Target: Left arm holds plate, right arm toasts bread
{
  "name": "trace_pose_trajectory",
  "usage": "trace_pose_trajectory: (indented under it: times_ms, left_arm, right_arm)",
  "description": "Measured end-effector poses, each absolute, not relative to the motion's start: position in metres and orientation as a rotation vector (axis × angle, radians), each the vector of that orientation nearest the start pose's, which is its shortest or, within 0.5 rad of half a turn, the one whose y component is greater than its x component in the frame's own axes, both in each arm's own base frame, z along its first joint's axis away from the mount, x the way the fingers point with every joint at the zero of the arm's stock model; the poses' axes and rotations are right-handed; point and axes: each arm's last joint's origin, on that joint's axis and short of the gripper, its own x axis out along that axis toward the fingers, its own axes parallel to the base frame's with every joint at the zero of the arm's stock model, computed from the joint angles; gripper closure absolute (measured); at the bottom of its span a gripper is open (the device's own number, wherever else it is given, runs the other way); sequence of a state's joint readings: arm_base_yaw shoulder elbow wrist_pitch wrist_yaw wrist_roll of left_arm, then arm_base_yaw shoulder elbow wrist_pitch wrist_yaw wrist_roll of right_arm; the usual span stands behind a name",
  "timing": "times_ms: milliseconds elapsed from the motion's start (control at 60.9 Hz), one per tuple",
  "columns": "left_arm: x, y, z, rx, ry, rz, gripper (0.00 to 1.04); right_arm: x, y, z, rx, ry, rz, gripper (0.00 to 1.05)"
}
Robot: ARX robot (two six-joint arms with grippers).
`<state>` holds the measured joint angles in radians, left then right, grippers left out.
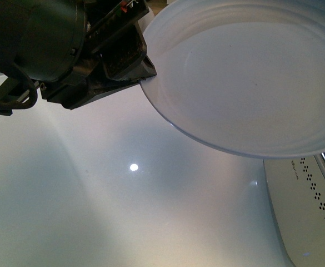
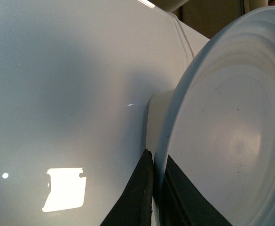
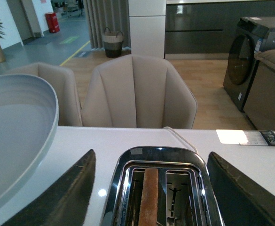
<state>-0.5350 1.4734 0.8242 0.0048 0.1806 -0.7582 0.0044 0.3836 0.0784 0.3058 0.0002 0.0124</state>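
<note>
1. Front view: the left arm [image 1: 40, 39] fills the upper left of the frame as a dark, bulky housing.
2. The left gripper [image 1: 146, 78] is clamped on the plate [image 1: 251, 72] at its rim. The left wrist view confirms this: the left gripper [image 2: 157, 162] has its jaws narrow, w/ one black finger [image 2: 139, 197] on the underside and the other on the inner face.
3. The plate takes up the upper right of the front view. It is pale blue-grey, glossy and tilted, and it is held off the table [image 1: 95, 194]. In the left wrist view the plate [image 2: 231, 141] is bare.
4. The lower right of the front view shows a white casing [image 1: 306, 211] w/ rows of small holes. It lies below the plate's edge.
5. Right wrist view: the right gripper [image 3: 150, 155] is spread wide and grips nothing. Its dark fingers [image 3: 57, 197] sit either side of a chrome toaster [image 3: 161, 157].
6. The bread [image 3: 150, 197] stands on edge in one of the toaster's two slots, brown crust edge up.
7. In the same view the plate [image 3: 15, 136] is just beside the toaster, apart from it.
8. Background: a beige chair [image 3: 137, 89] sits behind the table [image 3: 90, 136], and a dark washer [image 3: 250, 52] stands further back.
</note>
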Motion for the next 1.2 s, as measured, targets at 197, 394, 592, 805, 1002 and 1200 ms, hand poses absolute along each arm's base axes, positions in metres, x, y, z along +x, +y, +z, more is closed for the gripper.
trace_pose_trajectory:
  times_ms: [197, 394, 592, 805, 1002, 1200]
  left_arm:
    - [0.258, -0.159, 0.208, -0.584, 0.87, -0.406, 1.02]
    - [0.258, -0.159, 0.208, -0.584, 0.87, -0.407, 1.02]
    - [0.258, -0.159, 0.208, -0.585, 0.87, -0.406, 1.02]
    - [0.258, -0.159, 0.208, -0.585, 0.87, -0.406, 1.02]
    - [0.258, -0.159, 0.208, -0.586, 0.87, -0.407, 1.02]
    - [0.258, -0.159, 0.208, -0.587, 0.87, -0.406, 1.02]
  right_arm:
    - [0.118, 0.0, 0.177, 0.009, 0.007, 0.0, 0.79]
    - [0.114, 0.0, 0.173, 0.004, -0.01, 0.002, 1.03]
    - [0.11, 0.0, 0.174, 0.004, -0.025, 0.001, 1.03]
    - [0.104, 0.0, 0.171, 0.004, -0.001, 0.001, 1.03]
    - [0.097, 0.0, 0.171, 0.004, -0.018, 0.0, 1.03]
    - [0.097, 0.0, 0.171, 0.003, -0.019, 0.0, 1.02]
